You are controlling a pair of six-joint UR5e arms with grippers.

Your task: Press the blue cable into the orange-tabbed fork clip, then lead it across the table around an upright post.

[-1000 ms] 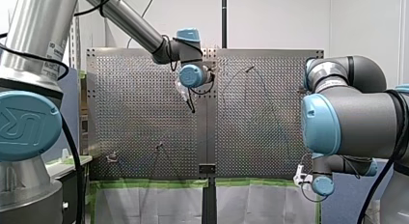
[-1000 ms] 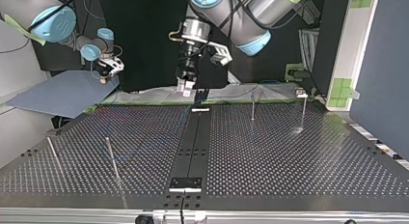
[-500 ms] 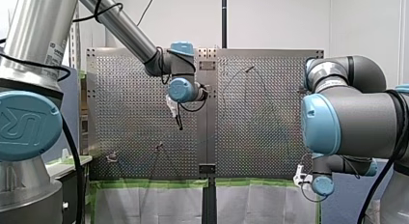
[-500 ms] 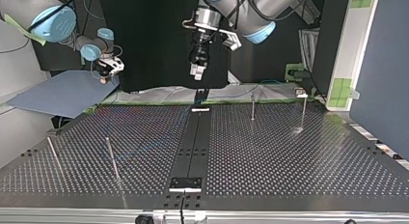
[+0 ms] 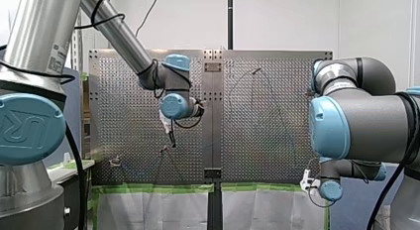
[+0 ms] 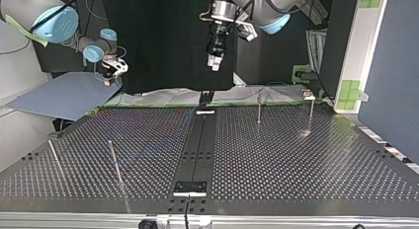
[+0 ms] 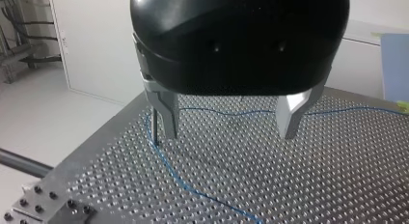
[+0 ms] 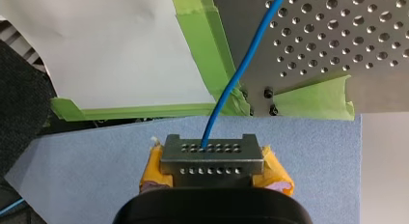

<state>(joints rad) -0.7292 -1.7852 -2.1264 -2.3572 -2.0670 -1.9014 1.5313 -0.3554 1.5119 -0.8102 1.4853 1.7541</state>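
The blue cable point(image 7: 178, 178) lies on the perforated table point(image 7: 337, 175) and bends around a thin upright post point(image 7: 154, 127). My left gripper point(image 7: 229, 122) hangs open above it, its metal fingers point(image 7: 165, 115) empty; the post stands just beside one finger. In the front view my left gripper point(image 5: 171, 136) is over the table's left half, above a post point(image 5: 163, 150). In the right wrist view my right gripper point(image 8: 208, 156), with yellow pads, is shut on the blue cable point(image 8: 241, 69) off the table's corner. A small clip point(image 6: 309, 95) sits at the far right edge in the top view.
More thin posts point(image 6: 258, 109) point(image 6: 114, 162) point(image 6: 54, 157) stand on the table. A blue panel point(image 6: 64, 95) lies under my right gripper point(image 6: 111, 71). Green tape point(image 8: 202, 45) and a white sheet line the table's edge. A dark strip point(image 6: 197, 150) runs down the middle.
My left arm has swung toward the front view's left and lower in that view; in the top view its gripper has moved up and right. My right arm has stayed put.
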